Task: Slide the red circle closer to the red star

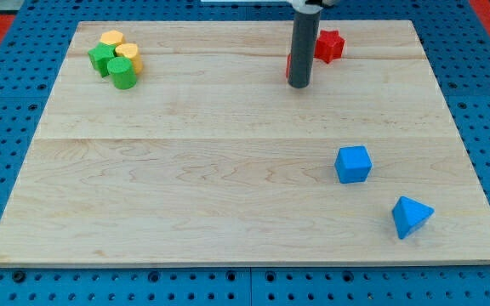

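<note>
Bright, even overhead light; soft short shadows beside blue cube (353,164) and rod; wooden board (185,170) glare-free, focus sharp throughout

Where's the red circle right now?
Near the view's top, right of centre: the red circle is mostly hidden behind my tip, only a sliver showing at the rod's left, with the red star just up and right.

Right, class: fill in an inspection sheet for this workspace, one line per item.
Surface: wooden board, flat, on a blue pegboard.
Job's things: red star near the view's top; red circle mostly hidden behind the rod.
Clutter: green and yellow blocks clustered top left; blue cube and blue triangular block lower right.
Grippers: none; my tip sits against the red circle.
Cables: nothing seen.
Surroundings: red edging at the corners.
</note>
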